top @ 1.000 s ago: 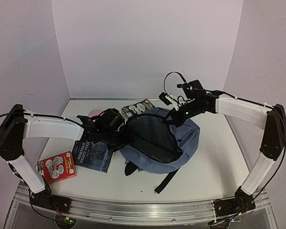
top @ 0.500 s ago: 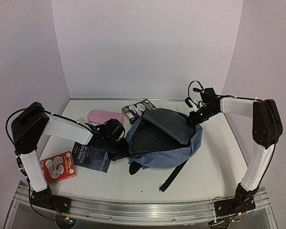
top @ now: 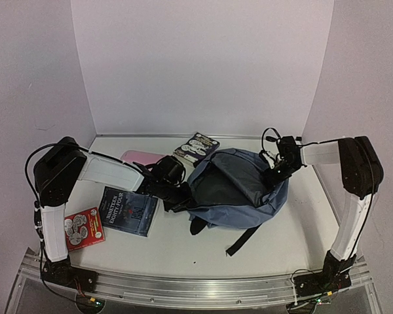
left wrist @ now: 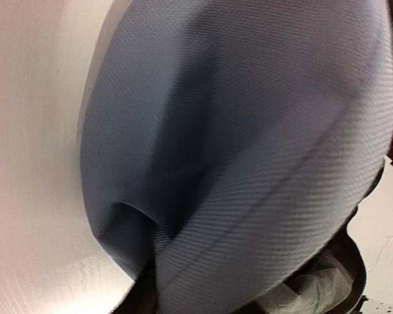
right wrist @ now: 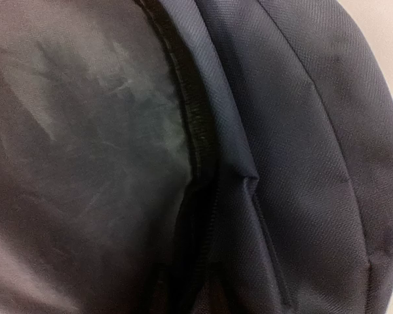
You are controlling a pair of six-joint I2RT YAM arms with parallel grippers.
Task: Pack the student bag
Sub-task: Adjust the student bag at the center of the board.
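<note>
Overhead and wrist views, read left to right. A red booklet lies farthest out to the left of the left gripper, and a dark book lies nearer, just to its left on the table. A pink case sits behind that gripper and a patterned book behind and to its right, near the back wall.

The left gripper is at the bag's left edge. Its wrist view is filled with blue-grey fabric and shows no fingers, so whether it is spread or pinching the cloth cannot be told.

The bag lies flat between the two grippers, its mouth gaping and the dark inside showing. The right gripper is at the bag's right rim. Its wrist view shows zipper, grey lining and blue outer fabric close up, with a strip of table, so here too the jaw state cannot be told.

Progress, as judged: the bag is unzipped and open, yet nothing can be seen inside it. All four items are outside on the table, so the packing proper has yet to begin, and zipping up would come after that.
</note>
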